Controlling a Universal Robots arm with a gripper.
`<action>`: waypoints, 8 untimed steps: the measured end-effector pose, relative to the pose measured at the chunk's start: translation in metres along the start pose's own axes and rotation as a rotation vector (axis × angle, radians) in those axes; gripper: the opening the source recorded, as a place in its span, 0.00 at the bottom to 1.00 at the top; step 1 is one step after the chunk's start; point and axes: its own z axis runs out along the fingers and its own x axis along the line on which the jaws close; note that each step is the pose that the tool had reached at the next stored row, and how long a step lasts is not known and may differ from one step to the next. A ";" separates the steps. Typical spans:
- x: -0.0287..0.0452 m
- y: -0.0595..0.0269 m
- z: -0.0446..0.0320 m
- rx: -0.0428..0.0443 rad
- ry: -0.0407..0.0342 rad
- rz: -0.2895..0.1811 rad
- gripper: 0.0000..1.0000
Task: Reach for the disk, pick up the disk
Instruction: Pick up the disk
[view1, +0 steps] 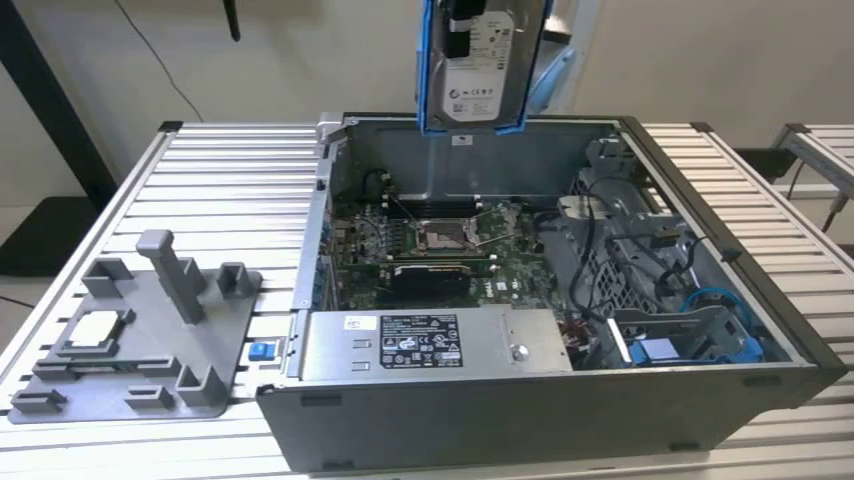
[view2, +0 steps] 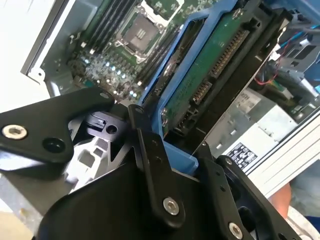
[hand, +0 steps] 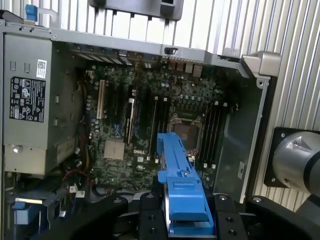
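Black tool (view2: 170, 137) clenched on blue carrier frame (hand: 182, 200) of disk (view1: 477, 70), edgewise, probably to keep its flat faces untouched; disk upright, high above open computer case (view1: 534, 410) on slatted surface (view1: 227, 160), clear of motherboard (view1: 427, 250) and walls.

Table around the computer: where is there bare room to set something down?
Bare slats of the table lie behind the gray fixture, up to the case wall. Another strip runs along the case's side at the exterior view's right. The case's inside is crowded.
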 end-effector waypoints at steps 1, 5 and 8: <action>0.0004 -0.0043 0.0003 -0.0001 -0.0001 0.000 0.00; 0.0023 -0.0221 0.0017 0.0000 0.0000 0.000 0.00; 0.0038 -0.0377 0.0029 -0.0001 0.0000 0.000 0.00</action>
